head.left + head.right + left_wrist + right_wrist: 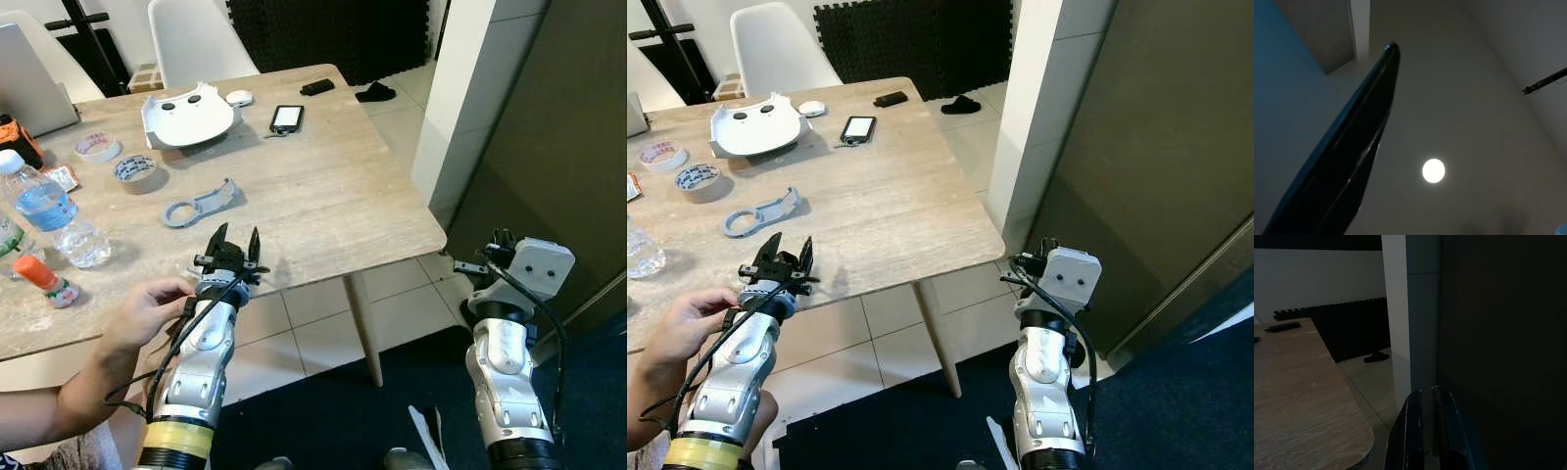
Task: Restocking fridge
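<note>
Two grippers, both empty. Left gripper (235,240) at the near edge of the table (323,196), fingers spread and pointing forward, a person's hand (147,308) clasped on its wrist. Right gripper (487,257) off the table's right corner, fingers pressed nearly together, facing a dark panel (549,127) (judged to be the fridge door, closed). Nothing for restocking picked up yet; task hardly begun.

Likely trouble:
- Pinching the person's hand through a sudden swing or closing of the left gripper.
- Clipping the table's edge on a forward reach.
- Toppling the water bottle (49,211) with a careless approach, tall, smooth and round as it is.
- Scraping the closed door with the right fingers, so near it.

Containers at the table's left end:
- Water bottle, upright, white cap on, clear water inside.
- Just beside it, nearer the table's front edge, a small bottle (44,279) with an orange cap, upright, contents impossible to tell.
</note>
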